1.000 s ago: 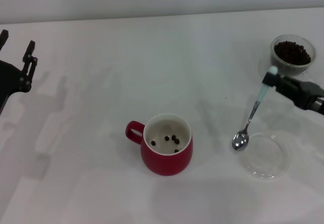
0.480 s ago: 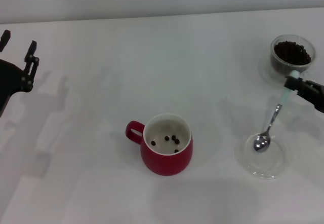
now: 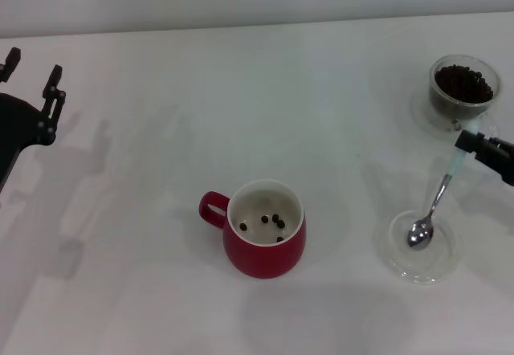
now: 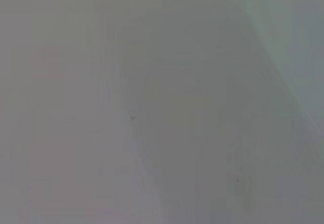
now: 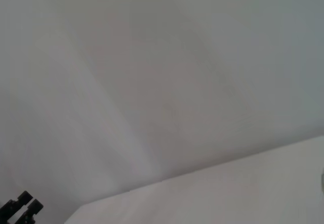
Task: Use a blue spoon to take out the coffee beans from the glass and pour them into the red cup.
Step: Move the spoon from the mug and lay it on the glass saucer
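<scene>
In the head view the red cup (image 3: 264, 228) stands at the front centre with several coffee beans (image 3: 271, 222) on its white bottom. The glass (image 3: 463, 90) stands at the far right, filled with a dark heap of coffee beans (image 3: 464, 83). My right gripper (image 3: 474, 144), at the right edge just in front of the glass, is shut on the pale handle of the blue spoon (image 3: 438, 196). The spoon hangs tilted, its empty metal bowl low over the flat clear dish. My left gripper (image 3: 32, 78) is parked open at the far left edge.
A flat clear round dish (image 3: 423, 245) lies on the white table (image 3: 241, 106) at the front right, under the spoon's bowl. The left wrist view shows only blank surface. The right wrist view shows wall, table edge and the far left gripper's fingers (image 5: 20, 206).
My right gripper carried the spoon to the right. The spoon's bowl went from beside the dish's left rim to over the dish. The left arm barely moved.
</scene>
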Controlling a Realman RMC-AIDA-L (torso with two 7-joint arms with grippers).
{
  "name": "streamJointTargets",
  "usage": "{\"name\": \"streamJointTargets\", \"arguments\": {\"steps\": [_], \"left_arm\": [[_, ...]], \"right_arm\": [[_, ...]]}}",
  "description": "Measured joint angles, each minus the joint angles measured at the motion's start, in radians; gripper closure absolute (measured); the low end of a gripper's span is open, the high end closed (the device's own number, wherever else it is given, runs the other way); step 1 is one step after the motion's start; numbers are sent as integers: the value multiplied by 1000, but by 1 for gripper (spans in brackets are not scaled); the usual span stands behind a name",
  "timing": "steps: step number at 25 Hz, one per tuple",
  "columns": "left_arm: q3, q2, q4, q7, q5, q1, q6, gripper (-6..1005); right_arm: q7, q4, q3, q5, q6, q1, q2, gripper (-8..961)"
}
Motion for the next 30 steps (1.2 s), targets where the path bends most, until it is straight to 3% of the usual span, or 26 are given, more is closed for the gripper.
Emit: {"name": "streamJointTargets", "arguments": {"steps": [30], "left_arm": [[4,0,12,-1,-2,1,-1,509]], "right_arm": [[33,70,-5,-37,-56,25,8,807]]}}
